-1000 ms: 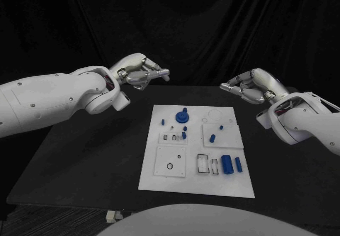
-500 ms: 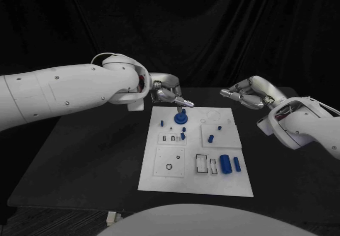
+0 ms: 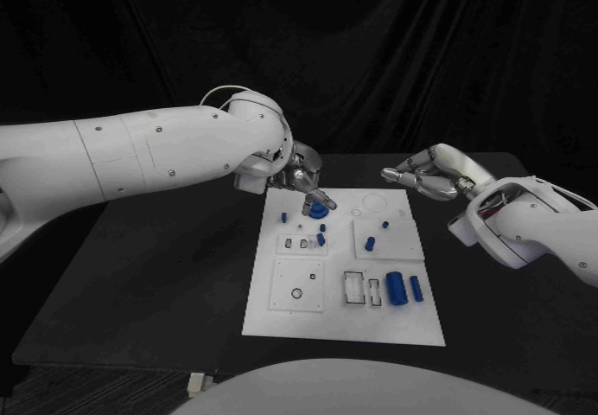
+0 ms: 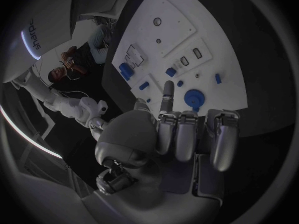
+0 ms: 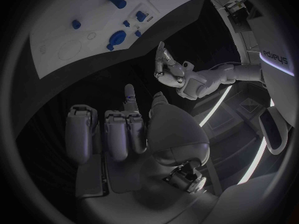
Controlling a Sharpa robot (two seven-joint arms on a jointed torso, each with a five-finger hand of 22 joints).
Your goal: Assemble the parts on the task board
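The white task board (image 3: 281, 318) lies in the middle of the black table. A blue round gear (image 3: 319, 209) sits near its far left corner, and it also shows in the left wrist view as the gear (image 4: 195, 95). My left hand (image 3: 299, 179) hovers right over that gear, fingers pointing down at it and holding nothing; one fingertip (image 4: 167, 86) reaches toward the board (image 4: 206, 45). Small blue pegs (image 3: 321, 233) and a big blue cylinder (image 3: 397, 289) lie further along the board. My right hand (image 3: 423, 177) hangs beyond the far right corner, empty, fingers loosely bent.
The thick left arm (image 3: 149, 164) stretches over the table's far left part. The right forearm (image 3: 530, 229) lies along the board's right side. Bare black tabletop (image 3: 149, 285) spreads left of the board, with a narrower strip to its right.
My left arm has swung in from the table's far left, and its hand has come down over the blue gear. The right hand has shifted slightly toward the board.
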